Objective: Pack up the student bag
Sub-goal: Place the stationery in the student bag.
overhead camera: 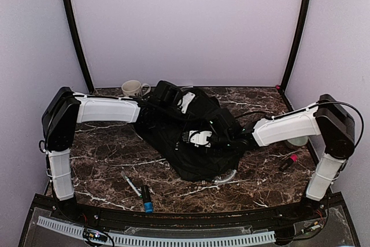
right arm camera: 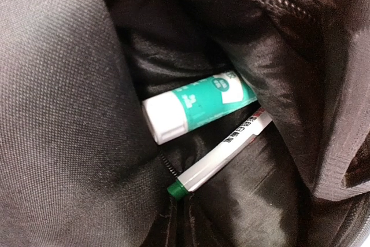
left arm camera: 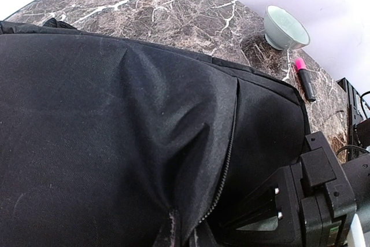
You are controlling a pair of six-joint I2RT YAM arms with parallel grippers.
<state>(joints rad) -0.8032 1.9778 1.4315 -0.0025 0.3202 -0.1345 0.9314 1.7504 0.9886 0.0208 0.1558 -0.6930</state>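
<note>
Pen print Chinese, unreadable; left hand pinches student bag; right hand state unclear.

Green-and-white tube: white print on the green band, too blurred to read. White pen: black characters along the barrel, not legible.

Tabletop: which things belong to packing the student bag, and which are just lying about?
Belonging: large black fabric backpack; green-and-white glue stick and green-tipped white pen inside it; likely the pink-capped black marker.
Lying about: cream ceramic mug; pale green bowl.
</note>
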